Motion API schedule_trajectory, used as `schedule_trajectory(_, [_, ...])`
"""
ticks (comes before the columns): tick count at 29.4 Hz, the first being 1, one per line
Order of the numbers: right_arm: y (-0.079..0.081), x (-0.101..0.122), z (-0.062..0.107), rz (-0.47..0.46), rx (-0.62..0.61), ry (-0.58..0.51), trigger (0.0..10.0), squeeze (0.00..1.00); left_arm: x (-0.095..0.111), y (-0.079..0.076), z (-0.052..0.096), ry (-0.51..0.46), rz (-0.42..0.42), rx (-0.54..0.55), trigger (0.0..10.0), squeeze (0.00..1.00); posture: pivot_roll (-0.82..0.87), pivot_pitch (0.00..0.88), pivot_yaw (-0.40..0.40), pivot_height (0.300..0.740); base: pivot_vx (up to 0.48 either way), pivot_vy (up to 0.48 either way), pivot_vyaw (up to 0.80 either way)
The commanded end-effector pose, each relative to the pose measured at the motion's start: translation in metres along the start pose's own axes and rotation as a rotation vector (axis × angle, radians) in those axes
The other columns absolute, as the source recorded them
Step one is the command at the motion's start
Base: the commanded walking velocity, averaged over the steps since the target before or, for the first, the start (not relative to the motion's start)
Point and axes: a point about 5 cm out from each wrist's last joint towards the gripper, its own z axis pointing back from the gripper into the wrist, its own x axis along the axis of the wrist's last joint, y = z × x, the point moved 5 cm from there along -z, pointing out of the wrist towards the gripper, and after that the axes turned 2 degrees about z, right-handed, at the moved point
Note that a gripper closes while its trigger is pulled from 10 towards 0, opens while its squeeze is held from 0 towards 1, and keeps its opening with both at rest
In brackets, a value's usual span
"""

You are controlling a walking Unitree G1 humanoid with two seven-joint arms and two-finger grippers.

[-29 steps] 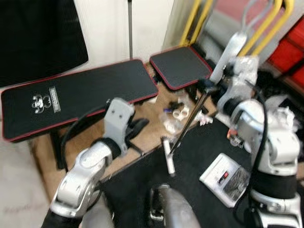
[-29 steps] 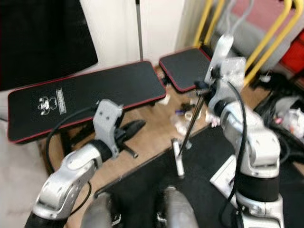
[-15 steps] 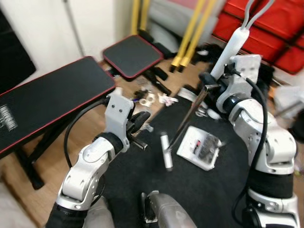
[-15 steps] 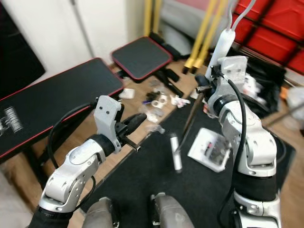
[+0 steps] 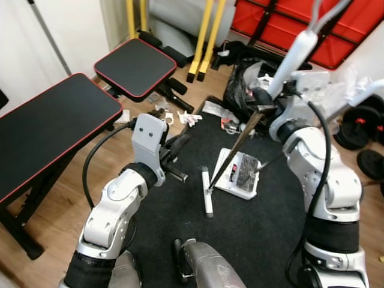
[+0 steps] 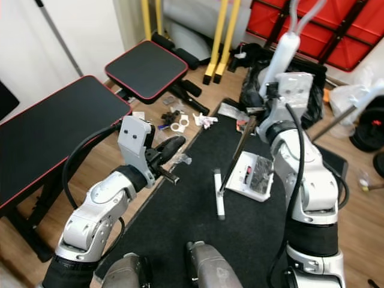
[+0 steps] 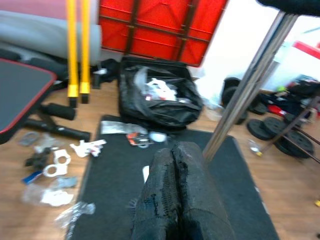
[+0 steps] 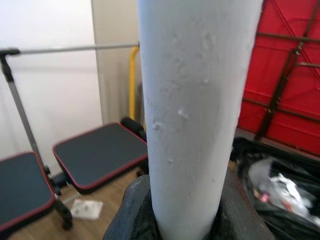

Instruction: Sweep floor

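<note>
My right gripper point(image 5: 271, 99) is raised at chest height, shut on a thick white handle point(image 8: 195, 100) that sticks up past it. Below it a thin metal rod point(image 5: 237, 150) slants down to a small white sweeper head point(image 5: 207, 195) resting on the black mat point(image 5: 180, 216). My left gripper point(image 5: 180, 143) hovers over the mat's left edge, left of the rod, shut with nothing in it; its closed fingers point(image 7: 172, 185) point toward the rod point(image 7: 250, 85). Small white scraps point(image 5: 186, 117) lie on the wooden floor beyond the mat.
A flat white device point(image 5: 240, 173) lies on the mat by the sweeper head. A black bag point(image 5: 243, 90) and a red folded table stand at the back. Two padded benches point(image 5: 42, 126) sit left, yellow bars point(image 5: 201, 36) behind, weight plates point(image 5: 354, 132) right.
The whole view has swung right: the benches slid left, and the red folded table, bag and weights came into sight. Both arms hold the same pose, with the sweeper head still on the mat.
</note>
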Motion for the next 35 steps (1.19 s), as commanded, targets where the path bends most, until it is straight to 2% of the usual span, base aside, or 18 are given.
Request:
schedule_trajectory(1, [0.001,0.013,0.001,-0.012,0.014,-0.077,10.0,0.0,-0.003,-0.001,-0.003,0.001,0.01,-0.002,10.0,0.0,-0.17,0.099,-0.188,0.74,0.0,0.0,0.0])
schedule_trajectory(8, [0.004,0.012,0.001,-0.065,0.046,-0.13,10.0,0.0,0.0,0.004,-0.009,-0.027,0.003,0.021,10.0,0.0,-0.17,0.08,-0.186,0.74,0.0,0.0,0.0])
schedule_trajectory(15, [0.002,0.012,0.0,-0.073,0.048,-0.148,10.0,0.0,0.005,0.01,-0.014,-0.059,-0.021,0.041,10.0,0.0,-0.17,0.061,-0.183,0.74,0.0,0.0,0.0])
schedule_trajectory(18, [0.019,0.029,-0.012,-0.058,0.148,-0.147,10.0,0.0,0.014,0.007,-0.02,-0.088,-0.143,0.021,10.0,0.0,-0.17,0.052,-0.174,0.74,0.0,0.0,0.0])
schedule_trajectory(22, [0.024,0.036,-0.016,-0.061,0.176,-0.149,10.0,0.0,0.014,0.006,-0.022,-0.086,-0.194,0.014,10.0,0.0,-0.17,0.051,-0.171,0.74,0.0,0.0,0.0])
schedule_trajectory(24, [0.034,0.045,-0.021,-0.083,0.241,-0.148,10.0,0.0,0.012,0.004,-0.024,-0.078,-0.266,-0.004,10.0,0.0,-0.17,0.051,-0.171,0.74,0.0,0.0,0.0])
schedule_trajectory(25, [0.034,0.045,-0.021,-0.083,0.241,-0.148,10.0,0.0,0.012,0.004,-0.024,-0.078,-0.266,-0.004,10.0,0.0,-0.17,0.051,-0.171,0.74,0.0,0.0,0.0])
schedule_trajectory(27, [0.05,0.048,-0.023,-0.019,0.354,-0.108,10.0,0.0,0.01,-0.004,-0.026,-0.077,-0.37,-0.056,10.0,0.0,-0.17,0.049,-0.167,0.74,0.0,0.0,0.0])
schedule_trajectory(28, [0.05,0.048,-0.023,-0.019,0.354,-0.108,10.0,0.0,0.01,-0.004,-0.026,-0.077,-0.37,-0.056,10.0,0.0,-0.17,0.049,-0.167,0.74,0.0,0.0,0.0])
schedule_trajectory(30, [0.061,0.053,-0.023,0.048,0.445,-0.076,10.0,0.0,0.008,-0.009,-0.029,-0.077,-0.447,-0.09,10.0,0.0,-0.17,0.047,-0.16,0.74,0.0,0.0,0.0])
schedule_trajectory(31, [0.061,0.053,-0.023,0.048,0.445,-0.076,10.0,0.0,0.008,-0.009,-0.029,-0.077,-0.447,-0.09,10.0,0.0,-0.17,0.047,-0.16,0.74,0.0,0.0,0.0])
schedule_trajectory(34, [0.075,0.096,-0.023,0.084,0.599,-0.119,10.0,0.0,0.014,-0.013,-0.042,-0.098,-0.475,-0.121,10.0,0.0,-0.17,0.044,-0.161,0.74,0.0,0.0,0.0])
schedule_trajectory(35, [0.075,0.096,-0.023,0.084,0.599,-0.119,10.0,0.0,0.014,-0.013,-0.042,-0.098,-0.475,-0.121,10.0,0.0,-0.17,0.044,-0.161,0.74,0.0,0.0,0.0])
